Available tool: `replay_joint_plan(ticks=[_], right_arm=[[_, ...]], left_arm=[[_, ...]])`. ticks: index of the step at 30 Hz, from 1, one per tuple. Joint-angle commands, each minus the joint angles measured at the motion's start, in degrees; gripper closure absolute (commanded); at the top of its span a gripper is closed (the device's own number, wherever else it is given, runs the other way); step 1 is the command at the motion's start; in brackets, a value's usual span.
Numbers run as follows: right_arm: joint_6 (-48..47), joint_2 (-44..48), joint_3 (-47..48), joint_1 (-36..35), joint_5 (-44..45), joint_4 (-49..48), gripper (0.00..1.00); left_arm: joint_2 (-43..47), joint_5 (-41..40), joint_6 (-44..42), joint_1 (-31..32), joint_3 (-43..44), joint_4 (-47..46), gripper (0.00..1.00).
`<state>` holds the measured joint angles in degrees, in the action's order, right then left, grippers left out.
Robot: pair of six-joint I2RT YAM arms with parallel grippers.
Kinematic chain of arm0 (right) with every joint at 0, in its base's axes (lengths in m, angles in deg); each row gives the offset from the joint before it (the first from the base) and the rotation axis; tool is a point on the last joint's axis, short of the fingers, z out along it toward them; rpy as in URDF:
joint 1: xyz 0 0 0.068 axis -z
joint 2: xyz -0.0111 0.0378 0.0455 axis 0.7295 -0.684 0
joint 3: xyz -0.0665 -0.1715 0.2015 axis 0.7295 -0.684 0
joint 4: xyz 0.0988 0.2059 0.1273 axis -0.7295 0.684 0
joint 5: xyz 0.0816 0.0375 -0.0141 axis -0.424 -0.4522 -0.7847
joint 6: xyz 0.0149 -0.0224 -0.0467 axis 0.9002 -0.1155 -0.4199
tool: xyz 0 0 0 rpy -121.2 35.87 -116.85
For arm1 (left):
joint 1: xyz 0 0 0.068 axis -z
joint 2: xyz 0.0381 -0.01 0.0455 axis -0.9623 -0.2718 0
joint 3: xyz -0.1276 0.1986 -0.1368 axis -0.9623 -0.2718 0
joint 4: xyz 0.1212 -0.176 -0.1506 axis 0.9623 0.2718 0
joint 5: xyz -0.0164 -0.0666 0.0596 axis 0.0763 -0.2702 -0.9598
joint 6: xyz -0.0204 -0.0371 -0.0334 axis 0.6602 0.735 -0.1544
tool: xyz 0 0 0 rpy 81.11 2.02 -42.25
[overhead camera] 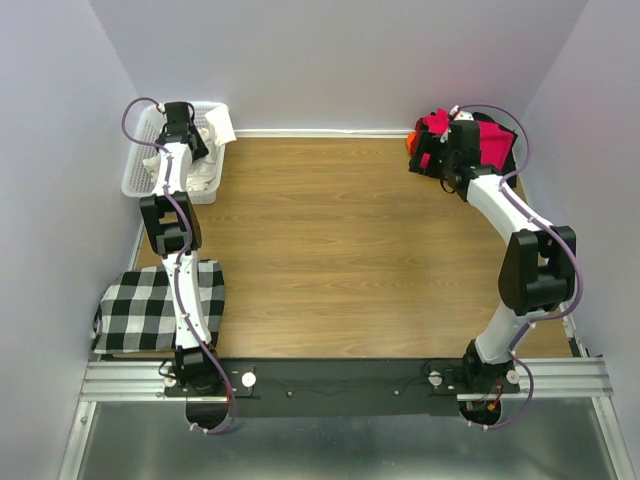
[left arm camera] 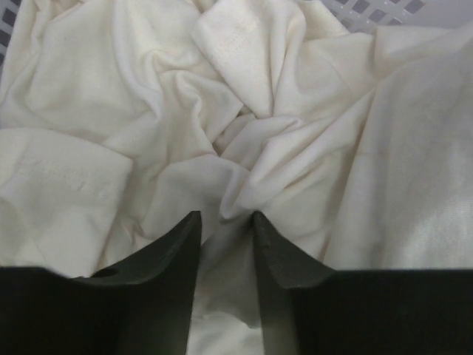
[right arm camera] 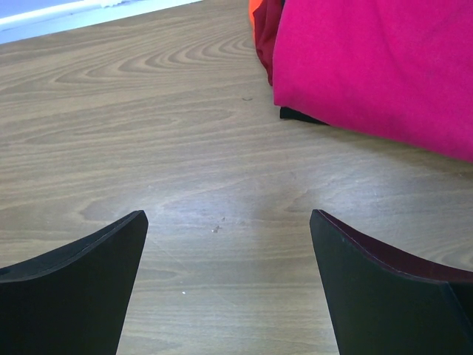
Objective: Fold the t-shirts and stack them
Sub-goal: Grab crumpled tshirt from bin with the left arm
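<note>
A crumpled cream t-shirt (left arm camera: pixel 148 111) fills the left wrist view; from above it (overhead camera: pixel 217 127) spills over the rim of the white mesh basket (overhead camera: pixel 137 172). My left gripper (left arm camera: pixel 225 216) is down in the basket (overhead camera: pixel 186 140), fingers narrowly apart with a fold of cream cloth between them; whether they pinch it is unclear. At the far right, a folded magenta-red t-shirt (right arm camera: pixel 384 66) (overhead camera: pixel 492 140) tops a stack, with a black edge (right arm camera: pixel 295 115) below and orange (right arm camera: pixel 253 11) at the side. My right gripper (right arm camera: pixel 229 214) (overhead camera: pixel 428 160) is wide open over bare table beside the stack.
A black-and-white checkered cloth (overhead camera: pixel 140 305) lies at the near left, partly under the left arm. The wooden table (overhead camera: pixel 330 240) is enclosed by walls at the left, back and right. A metal rail (overhead camera: pixel 340 378) runs along the near edge.
</note>
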<state>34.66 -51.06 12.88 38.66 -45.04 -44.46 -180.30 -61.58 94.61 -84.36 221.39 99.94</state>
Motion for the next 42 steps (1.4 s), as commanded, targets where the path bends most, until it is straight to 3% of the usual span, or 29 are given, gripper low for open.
replay_joint_plan(ticks=[1,2,3,12,28,42], right_arm=[[-0.08,-1.31,2.82,-0.43,1.36,1.03,0.00],[-0.09,-1.40,3.09,-0.43,1.36,1.12,0.00],[-0.17,-1.49,3.18,-0.43,1.45,1.12,0.00],[-0.09,-1.84,2.91,-0.43,1.36,1.38,0.00],[-0.70,-1.14,2.12,-0.43,2.86,1.82,0.00],[-0.52,-1.40,4.50,-0.43,4.61,2.26,0.00]], left_arm=[[-1.46,2.49,-1.84,-0.15,1.39,2.65,0.70],[-1.46,2.49,-1.92,-0.15,1.30,2.65,0.92],[-1.46,2.49,-1.84,-0.15,1.21,2.65,1.00],[3.28,6.43,-1.31,-0.15,-5.02,-2.53,1.00],[21.37,9.00,-1.66,3.89,-10.65,-10.00,1.00],[38.61,5.74,-14.74,16.54,-6.35,-20.99,1.00]])
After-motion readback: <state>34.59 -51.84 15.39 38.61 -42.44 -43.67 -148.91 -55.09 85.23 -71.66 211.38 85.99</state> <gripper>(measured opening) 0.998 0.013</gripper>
